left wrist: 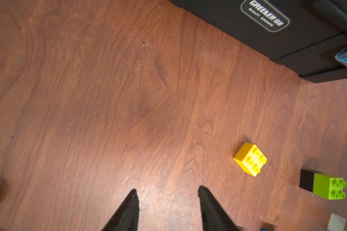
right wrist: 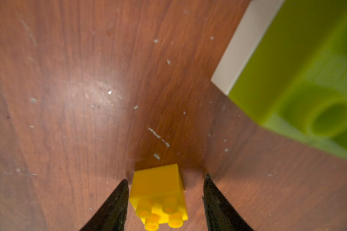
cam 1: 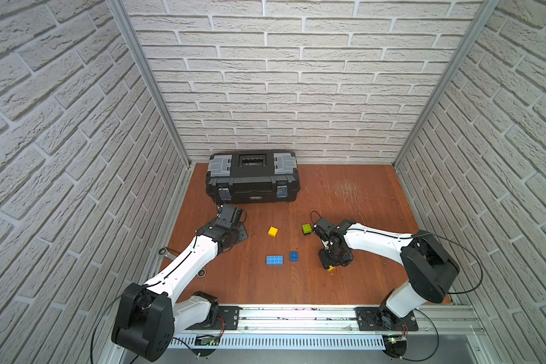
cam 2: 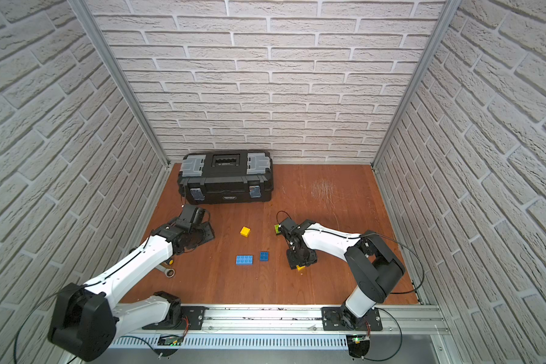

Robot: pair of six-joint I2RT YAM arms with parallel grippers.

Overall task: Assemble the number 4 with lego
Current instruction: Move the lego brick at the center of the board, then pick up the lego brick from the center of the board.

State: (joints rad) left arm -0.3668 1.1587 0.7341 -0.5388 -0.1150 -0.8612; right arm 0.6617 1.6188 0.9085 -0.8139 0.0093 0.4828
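You are early in the build, and no number 4 stands yet. The green-black pair is joined. The green-white pair seems joined too, though it is blurred. The long blue brick, small blue brick and loose yellow brick lie apart. Your right gripper straddles the second yellow brick, jaws parted and not clamped. Your left gripper hangs parted and empty over the table.
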